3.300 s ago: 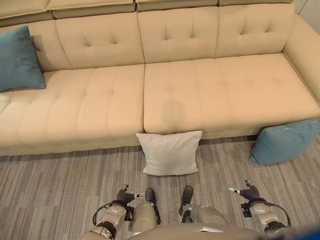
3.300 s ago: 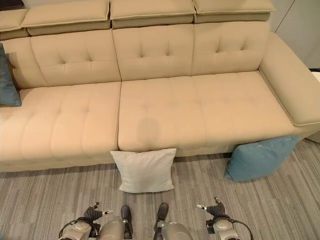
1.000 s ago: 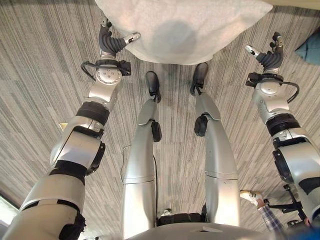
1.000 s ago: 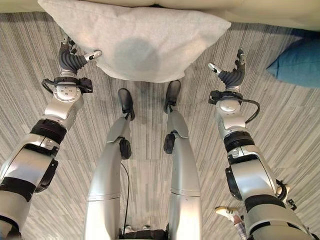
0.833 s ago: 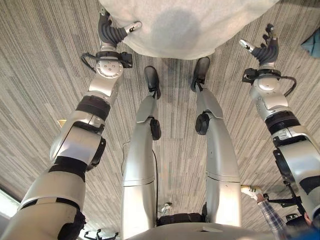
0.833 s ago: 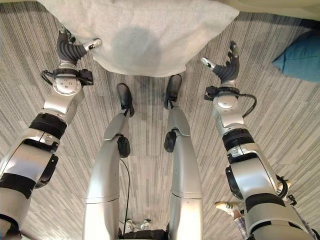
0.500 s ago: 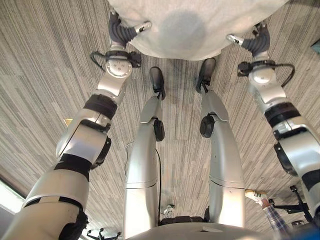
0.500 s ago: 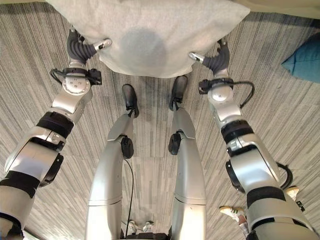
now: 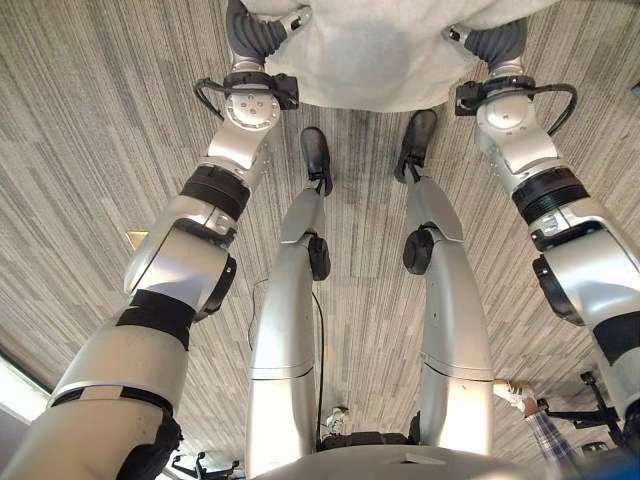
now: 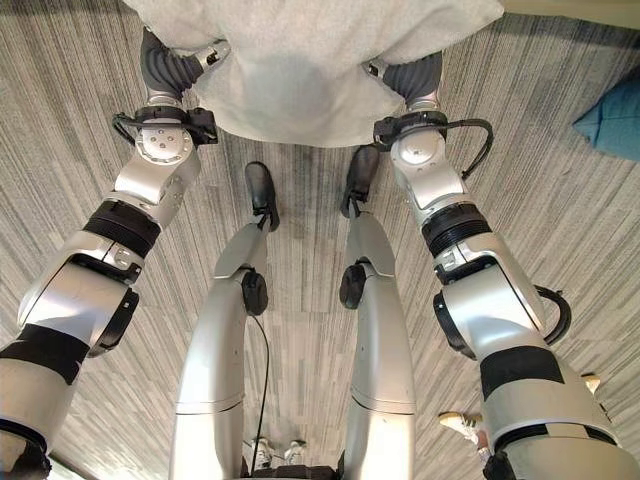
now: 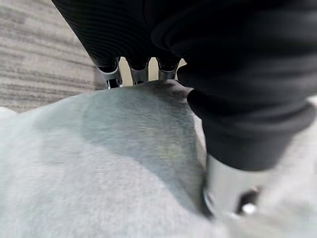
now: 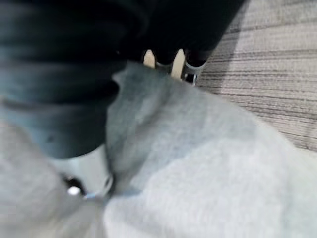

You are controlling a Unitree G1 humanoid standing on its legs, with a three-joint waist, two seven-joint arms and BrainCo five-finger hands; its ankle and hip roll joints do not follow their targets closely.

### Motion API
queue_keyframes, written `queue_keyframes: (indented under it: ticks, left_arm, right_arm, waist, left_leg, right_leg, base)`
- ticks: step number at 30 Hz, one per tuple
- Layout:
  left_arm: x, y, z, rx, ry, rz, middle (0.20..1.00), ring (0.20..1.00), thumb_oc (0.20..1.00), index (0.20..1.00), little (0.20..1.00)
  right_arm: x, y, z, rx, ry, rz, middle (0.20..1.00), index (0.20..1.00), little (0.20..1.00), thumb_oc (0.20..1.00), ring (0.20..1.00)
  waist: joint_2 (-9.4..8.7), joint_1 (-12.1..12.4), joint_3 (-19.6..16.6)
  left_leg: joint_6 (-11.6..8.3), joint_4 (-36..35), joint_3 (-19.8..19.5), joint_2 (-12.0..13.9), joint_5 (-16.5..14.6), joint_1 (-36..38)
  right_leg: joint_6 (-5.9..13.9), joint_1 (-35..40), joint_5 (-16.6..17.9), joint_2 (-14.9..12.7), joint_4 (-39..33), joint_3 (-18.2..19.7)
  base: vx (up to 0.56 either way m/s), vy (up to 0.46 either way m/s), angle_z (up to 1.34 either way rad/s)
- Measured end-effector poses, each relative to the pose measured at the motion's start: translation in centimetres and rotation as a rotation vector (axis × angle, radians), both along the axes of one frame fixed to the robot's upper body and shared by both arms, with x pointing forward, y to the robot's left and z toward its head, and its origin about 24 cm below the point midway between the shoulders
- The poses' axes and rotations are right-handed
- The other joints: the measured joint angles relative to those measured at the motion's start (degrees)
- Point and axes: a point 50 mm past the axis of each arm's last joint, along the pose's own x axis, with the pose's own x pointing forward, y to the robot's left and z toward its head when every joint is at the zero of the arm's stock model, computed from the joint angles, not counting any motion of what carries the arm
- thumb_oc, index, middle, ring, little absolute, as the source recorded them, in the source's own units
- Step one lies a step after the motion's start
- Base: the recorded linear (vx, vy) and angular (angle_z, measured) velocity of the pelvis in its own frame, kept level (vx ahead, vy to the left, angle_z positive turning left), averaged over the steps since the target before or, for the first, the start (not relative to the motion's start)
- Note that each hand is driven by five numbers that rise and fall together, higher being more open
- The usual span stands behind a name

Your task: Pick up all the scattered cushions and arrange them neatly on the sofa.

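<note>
**Entry: pale grey cushion, pinched at both sides**

Item: grey cushion (image 10: 300, 60), on the floor at the far edge of the scene, just beyond the robot; soft, plump, finely woven cloth, rounded near edge; left robot hand (image 9: 262, 32) pinches its left side, thumb on top and fingers tucked behind; right robot hand (image 10: 408, 78) pinches the right side likewise, thumb pressed into the fabric; second item: blue cushion (image 10: 612, 118), far right on the floor, smooth, corner alone showing; surface: striped grey carpet (image 9: 90, 150), low pile.

Risk, by judgement: both holds sit shallow near the edges; loose filling may sag and the cloth slip from a thumb on lifting; an uneven lift could tilt and drop it.
</note>
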Motion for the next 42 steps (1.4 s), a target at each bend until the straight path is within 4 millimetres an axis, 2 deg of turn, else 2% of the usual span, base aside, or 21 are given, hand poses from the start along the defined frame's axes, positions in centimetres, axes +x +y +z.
queue_keyframes:
  ticks: [2, 4, 6, 8, 9, 10, 11, 15, 18, 20, 22, 23, 24, 26, 28, 30, 35, 36, 39, 40, 42]
  left_arm:
    - [-0.1, 0.5, -0.4, -0.038, 0.005, -0.006, 0.200, 0.200, 0.200, 0.200, 0.200]
    - [-0.1, 0.6, -2.5, -0.061, 0.054, -0.007, 0.200, 0.200, 0.200, 0.200, 0.200]
    - [-0.7, 0.5, -5.0, -0.107, 0.084, -0.035, 0.200, 0.200, 0.200, 0.200, 0.200]
    - [-1.6, 0.4, -5.4, -0.146, 0.057, -0.070, 0.200, 0.200, 0.200, 0.200, 0.200]
    - [-1.9, 0.4, -6.1, -0.164, 0.062, -0.080, 0.200, 0.200, 0.200, 0.200, 0.200]
    - [-2.2, 0.2, -8.9, -0.197, 0.129, -0.078, 0.200, 0.200, 0.200, 0.200, 0.200]
    - [-2.7, 0.1, -10.3, -0.216, 0.148, -0.084, 0.200, 0.200, 0.200, 0.200, 0.200]
    - [-3.9, -0.3, -11.5, -0.250, 0.143, -0.117, 0.200, 0.200, 0.200, 0.200, 0.200]
    - [-5.8, -0.2, -12.9, -0.242, 0.129, -0.141, 0.200, 0.200, 0.200, 0.200, 0.200]
    - [-7.6, -0.1, -15.1, -0.256, 0.156, -0.164, 0.200, 0.200, 0.200, 0.200, 0.200]
    - [-9.2, 0.3, -17.7, -0.258, 0.204, -0.154, 0.200, 0.200, 0.200, 0.200, 0.200]
    - [-9.8, 0.3, -18.1, -0.266, 0.209, -0.159, 0.200, 0.200, 0.200, 0.200, 0.200]
    - [-11.2, 0.4, -19.6, -0.280, 0.249, -0.165, 0.200, 0.200, 0.200, 0.200, 0.200]
    - [-12.8, 0.9, -22.1, -0.291, 0.332, -0.150, 0.200, 0.200, 0.200, 0.200, 0.200]
    - [-15.1, 1.4, -24.7, -0.289, 0.428, -0.164, 0.200, 0.200, 0.200, 0.200, 0.200]
    - [-16.4, 1.4, -26.3, -0.296, 0.489, -0.165, 0.200, 0.200, 0.200, 0.200, 0.200]
    - [-16.5, 0.9, -26.6, -0.310, 0.506, -0.176, 0.200, 0.200, 0.200, 0.200, 0.200]
    - [-16.2, 0.1, -26.5, -0.327, 0.506, -0.198, 0.200, 0.200, 0.200, 0.200, 0.200]
    - [-16.2, -0.5, -27.3, -0.306, 0.560, -0.222, 0.200, 0.200, 0.200, 0.200, 0.200]
    - [-16.3, 0.1, -27.5, -0.303, 0.568, -0.205, 0.200, 0.200, 0.200, 0.200, 0.200]
    - [-17.1, 1.8, -28.1, -0.289, 0.592, -0.150, 0.200, 0.200, 0.200, 0.200, 0.200]
  right_arm:
    - [-0.3, 0.0, 0.0, 0.015, -0.017, 0.015, 0.200, 0.200, 0.200, 0.200, 0.200]
    - [-0.6, 0.1, -1.7, 0.015, 0.008, 0.037, 0.200, 0.200, 0.200, 0.200, 0.200]
    - [-1.2, -0.1, -4.0, 0.052, 0.029, 0.059, 0.200, 0.200, 0.200, 0.200, 0.200]
    - [-1.8, -0.7, -4.4, 0.074, 0.006, 0.058, 0.200, 0.200, 0.200, 0.200, 0.200]
    - [-2.0, -0.6, -4.9, 0.071, 0.012, 0.060, 0.200, 0.200, 0.200, 0.200, 0.200]
    - [-2.4, -0.5, -7.7, 0.098, 0.069, 0.066, 0.200, 0.200, 0.200, 0.200, 0.200]
    - [-2.8, -0.5, -9.0, 0.116, 0.086, 0.069, 0.200, 0.200, 0.200, 0.200, 0.200]
    - [-3.9, -0.9, -10.2, 0.120, 0.080, 0.074, 0.200, 0.200, 0.200, 0.200, 0.200]
    - [-5.9, -1.2, -11.7, 0.136, 0.063, 0.096, 0.200, 0.200, 0.200, 0.200, 0.200]
    - [-7.7, -1.1, -14.5, 0.162, 0.110, 0.111, 0.200, 0.200, 0.200, 0.200, 0.200]
    - [-9.4, -0.9, -17.8, 0.197, 0.190, 0.116, 0.200, 0.200, 0.200, 0.200, 0.200]
    - [-9.9, -0.9, -18.3, 0.201, 0.201, 0.123, 0.200, 0.200, 0.200, 0.200, 0.200]
    - [-11.2, -1.0, -19.9, 0.205, 0.241, 0.120, 0.200, 0.200, 0.200, 0.200, 0.200]
    - [-12.9, -1.4, -22.5, 0.194, 0.338, 0.127, 0.200, 0.200, 0.200, 0.200, 0.200]
    - [-15.2, -2.0, -25.6, 0.205, 0.458, 0.128, 0.200, 0.200, 0.200, 0.200, 0.200]
    - [-16.5, -2.2, -27.2, 0.209, 0.530, 0.122, 0.200, 0.200, 0.200, 0.200, 0.200]
    - [-16.3, -3.1, -26.9, 0.176, 0.531, 0.102, 0.200, 0.200, 0.200, 0.200, 0.200]
    - [-16.5, -4.0, -26.8, 0.152, 0.528, 0.072, 0.200, 0.200, 0.200, 0.200, 0.200]
    - [-16.3, -4.7, -26.6, 0.151, 0.527, 0.037, 0.200, 0.200, 0.200, 0.200, 0.200]
    - [-16.1, -4.2, -26.2, 0.145, 0.519, 0.058, 0.200, 0.200, 0.200, 0.200, 0.200]
    - [-16.3, -2.8, -26.4, 0.158, 0.526, 0.111, 0.200, 0.200, 0.200, 0.200, 0.200]
  waist:
    - [-0.01, -0.27, 0.29]
    - [-0.02, -0.54, 0.29]
    - [0.16, -0.96, -2.25]
    - [0.16, -1.05, -2.31]
    - [0.07, -1.20, -0.93]
    - [0.16, -1.13, -2.54]
    - [0.10, -1.20, -4.88]
    - [0.09, -1.20, -4.56]
    - [0.13, -1.00, -4.74]
    - [0.17, -1.19, -4.87]
    - [0.20, -1.12, -8.98]
    - [0.23, -1.12, -9.06]
    - [0.46, -0.99, -9.40]
    - [1.15, -0.64, -13.76]
    - [1.91, -0.99, -14.97]
    - [1.98, -0.75, -17.61]
    - [1.84, -0.41, -19.29]
    - [1.81, -1.00, -19.39]
    - [0.59, -1.04, -19.68]
    - [0.31, -0.57, -19.75]
    - [-0.68, -1.05, -20.78]
  left_leg:
    - [-0.12, -2.49, 0.18, -0.04, 1.41, 2.55]
    - [-0.20, -4.53, 0.17, -0.07, 1.98, 6.62]
    - [-0.59, -5.82, 0.09, -0.27, 1.58, 7.97]
    - [-0.75, -6.85, 0.15, -0.26, 1.92, 9.87]
    - [-0.47, -7.73, 0.09, -0.36, 2.60, 13.17]
    - [-0.72, -9.16, -0.07, -0.38, 2.37, 17.14]
    - [-0.93, -9.79, -0.09, -0.42, 2.13, 17.82]
    - [-1.09, -11.80, -0.57, -0.54, 2.13, 26.02]
    - [-1.43, -15.30, -1.33, -0.69, 2.56, 34.80]
    - [-2.19, -18.03, -2.47, -0.64, 2.09, 43.77]
    - [-2.81, -20.21, -3.16, -0.33, 1.56, 49.12]
    - [-3.06, -20.85, -3.25, -0.20, 1.34, 51.83]
    - [-3.18, -22.87, -3.52, 0.05, 1.39, 56.72]
    - [-3.33, -25.85, -3.74, 0.50, 1.40, 61.54]
    - [-3.52, -28.74, -4.86, 1.03, 1.69, 69.73]
    - [-4.33, -29.37, -5.47, 1.39, 1.13, 72.21]
    - [-5.95, -26.70, -6.33, 2.03, -0.02, 75.45]
    - [-7.05, -25.59, -4.99, 2.69, -1.31, 74.79]
    - [-6.58, -20.75, 3.87, 5.19, -1.76, 70.97]
    - [-6.01, -21.12, 3.43, 4.15, -1.80, 70.86]
    - [-1.42, -27.51, 3.22, 1.07, 0.33, 75.09]
  right_leg:
    - [-0.07, 2.52, 1.20, 0.33, -2.53, -0.02]
    - [0.21, 6.64, 1.99, 0.63, -4.66, -0.15]
    - [1.24, 7.74, 1.48, 0.63, -5.48, -0.15]
    - [1.39, 9.49, 1.56, 0.68, -5.98, -0.17]
    - [1.08, 12.75, 1.79, 0.77, -6.67, -0.30]
    - [1.41, 16.61, 1.56, 1.03, -7.85, -0.38]
    - [2.02, 17.10, 1.07, 1.03, -7.90, -0.39]
    - [2.02, 25.10, 0.48, 1.05, -8.87, -1.08]
    - [1.67, 33.58, 0.25, 1.41, -10.98, -1.99]
    - [2.19, 42.45, -1.26, 1.64, -12.69, -3.27]
    - [2.35, 47.75, -2.65, 2.09, -13.87, -3.87]
    - [2.60, 50.26, -2.98, 2.22, -14.13, -4.22]
    - [2.58, 55.43, -3.17, 2.83, -16.35, -4.83]
    - [2.60, 60.56, -3.17, 3.75, -19.70, -5.22]
    - [2.74, 70.15, -3.17, 4.68, -23.60, -7.19]
    - [3.08, 73.89, -3.46, 5.36, -25.92, -8.14]
    - [3.00, 81.49, -3.64, 6.65, -29.17, -10.26]
    - [2.71, 82.35, -3.86, 6.54, -29.21, -12.02]
    - [1.85, 81.61, -4.59, 5.35, -28.63, -13.46]
    - [2.33, 80.51, -4.74, 4.69, -27.34, -12.27]
    - [4.96, 80.11, -5.31, 2.43, -24.95, -10.41]
  base:
    - [-0.06, -0.041, 0.00]
    - [-0.04, -0.016, -0.02]
    - [-0.03, -0.033, -0.01]
    - [-0.03, -0.042, 0.00]
    - [-0.02, -0.047, 0.00]
    - [0.00, -0.059, -0.02]
    - [0.02, -0.059, -0.03]
    - [0.01, -0.065, 0.03]
    - [-0.04, -0.065, 0.06]
    - [0.09, -0.070, 0.12]
    - [0.15, -0.084, 0.11]
    - [0.14, -0.074, 0.05]
    - [0.14, -0.069, 0.06]
    - [0.20, -0.088, 0.06]
    - [0.15, -0.117, 0.27]
    - [0.12, -0.115, 0.27]
    - [0.13, -0.078, 0.28]
    - [0.07, 0.005, 0.51]
    - [0.22, 0.118, 0.42]
    - [0.20, 0.153, -0.31]
    - [0.22, 0.249, -0.33]
